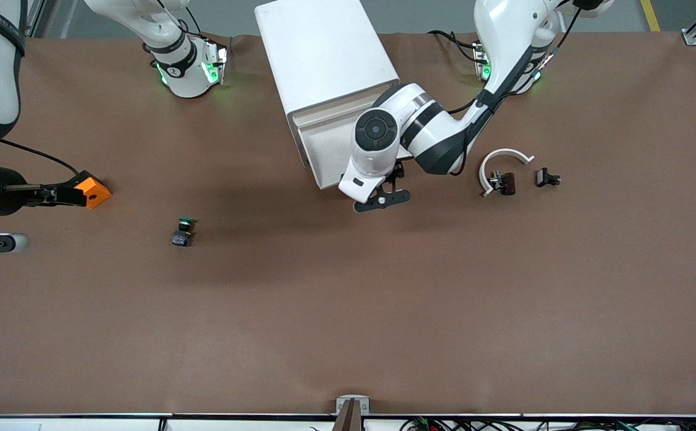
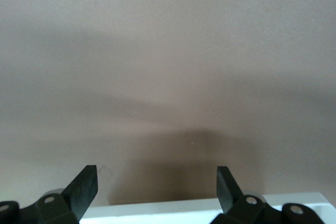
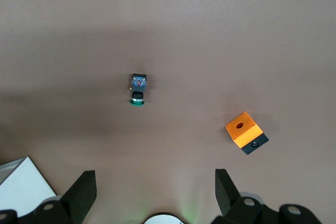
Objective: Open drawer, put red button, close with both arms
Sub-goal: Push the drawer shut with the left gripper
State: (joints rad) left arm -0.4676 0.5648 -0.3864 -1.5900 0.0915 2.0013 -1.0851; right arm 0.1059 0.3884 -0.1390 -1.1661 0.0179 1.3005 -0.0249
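While the small red-capped push-button (image 1: 505, 182) seemingly lies untouched on the brown tabletop (image 1: 348, 311) beside a white curved piece (image 1: 504, 157), the left gripper (image 1: 381, 200), jaws spread, hovers at the white drawer cabinet's (image 1: 324, 60) front. The right gripper (image 3: 155, 182), jaws spread and empty, moves well to the side of the green-capped button (image 3: 138, 98). By my judgement, the drawer is already open.

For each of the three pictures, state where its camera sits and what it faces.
Front view: high across the table, facing both arms, the white drawer cabinet and the left hand at its front.
Left wrist view: on the left arm, facing the tabletop; its open fingers show.
Right wrist view: facing the green button and orange cube; right hand open.
Front and right wrist views share both.
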